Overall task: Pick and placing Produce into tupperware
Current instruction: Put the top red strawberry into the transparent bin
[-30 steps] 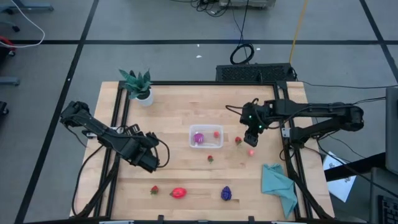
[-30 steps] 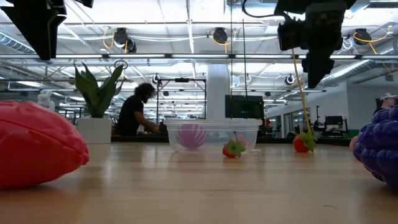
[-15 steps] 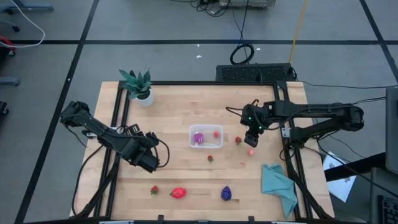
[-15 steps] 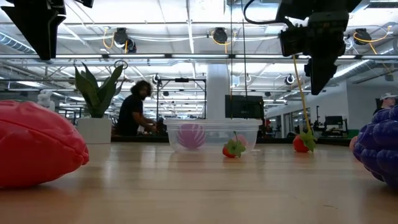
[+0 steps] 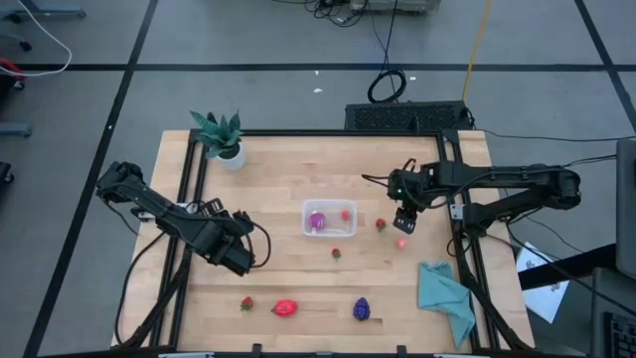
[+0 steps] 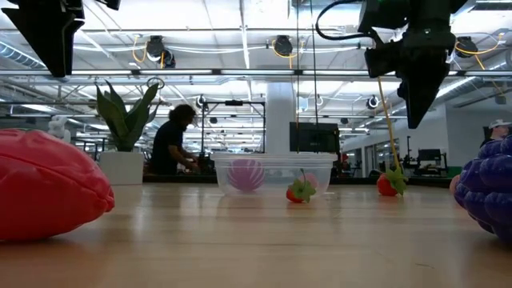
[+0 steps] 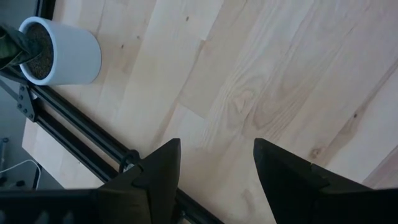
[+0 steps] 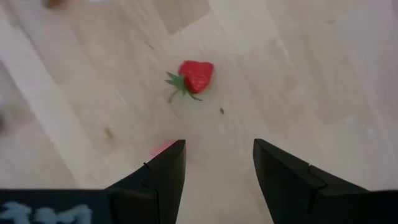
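The clear tupperware (image 5: 331, 231) sits mid-table with a magenta ball (image 5: 317, 221) and a small strawberry (image 5: 346, 213) inside. Loose strawberries lie on the wood to its right (image 5: 381, 225) (image 5: 401, 242), just in front of it (image 5: 336, 253) and near the front edge (image 5: 246, 303). A bigger red piece (image 5: 285, 308) and a dark purple cluster (image 5: 362, 309) also lie near that edge. My right gripper (image 5: 403, 221) hangs open above the two right-hand strawberries, fingers pointing down. Its wrist view shows one strawberry (image 8: 193, 76) ahead and a red piece (image 8: 163, 148) beside one finger. My left gripper (image 5: 241, 261) waits open at the table's left.
A potted plant (image 5: 221, 137) stands at the far left corner. A teal cloth (image 5: 445, 298) lies crumpled at the near right edge. Black frame rails run along the table's left and right sides. Bare wood lies between the tupperware and the left arm. A person shows far behind the table.
My right gripper has come down a little and shifted slightly toward the table's right edge, staying above the strawberries right of the tupperware. The produce and the tupperware have not moved.
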Controlling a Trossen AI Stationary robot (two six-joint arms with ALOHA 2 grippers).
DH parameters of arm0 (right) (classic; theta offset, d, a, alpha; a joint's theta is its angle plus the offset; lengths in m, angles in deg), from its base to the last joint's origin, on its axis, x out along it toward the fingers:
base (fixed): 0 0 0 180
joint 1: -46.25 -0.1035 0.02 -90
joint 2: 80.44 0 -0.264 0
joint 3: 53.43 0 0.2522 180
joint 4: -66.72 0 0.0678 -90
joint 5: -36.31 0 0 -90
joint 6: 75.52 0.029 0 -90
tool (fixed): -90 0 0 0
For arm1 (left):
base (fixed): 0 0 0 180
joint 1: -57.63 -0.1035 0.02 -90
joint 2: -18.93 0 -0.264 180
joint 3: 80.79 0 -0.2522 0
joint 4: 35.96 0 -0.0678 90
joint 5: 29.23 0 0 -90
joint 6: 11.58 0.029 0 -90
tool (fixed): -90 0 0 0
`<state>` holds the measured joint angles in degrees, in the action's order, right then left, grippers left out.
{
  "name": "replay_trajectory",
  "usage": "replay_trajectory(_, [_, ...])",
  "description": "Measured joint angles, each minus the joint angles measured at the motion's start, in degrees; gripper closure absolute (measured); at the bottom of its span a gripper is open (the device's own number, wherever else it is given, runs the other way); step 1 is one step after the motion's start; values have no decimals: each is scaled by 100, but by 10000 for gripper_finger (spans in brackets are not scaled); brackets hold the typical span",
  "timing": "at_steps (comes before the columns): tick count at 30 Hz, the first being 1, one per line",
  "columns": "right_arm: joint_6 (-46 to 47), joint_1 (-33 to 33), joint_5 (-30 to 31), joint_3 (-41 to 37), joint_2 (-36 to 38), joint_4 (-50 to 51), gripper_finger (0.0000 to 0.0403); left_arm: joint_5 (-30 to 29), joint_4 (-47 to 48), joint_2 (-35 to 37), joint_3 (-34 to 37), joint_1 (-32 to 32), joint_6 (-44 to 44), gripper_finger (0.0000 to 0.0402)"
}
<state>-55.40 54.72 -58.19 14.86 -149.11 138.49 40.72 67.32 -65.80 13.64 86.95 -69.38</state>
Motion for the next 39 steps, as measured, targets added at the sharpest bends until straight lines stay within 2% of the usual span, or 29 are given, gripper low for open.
replay_trajectory(23, [10,18,-182,0,-103,-1066,222,-93,-11,2,0,0,31,192])
replay_trajectory(29, [-33,152,-621,4,-264,-1157,222,-96,-27,4,0,0,31,192])
replay_trajectory(34, [-131,208,-639,4,-497,-1087,222,-96,-50,4,0,0,32,192])
replay_trajectory(39, [-141,208,-953,4,-642,-1007,222,-96,-70,4,0,0,31,192])
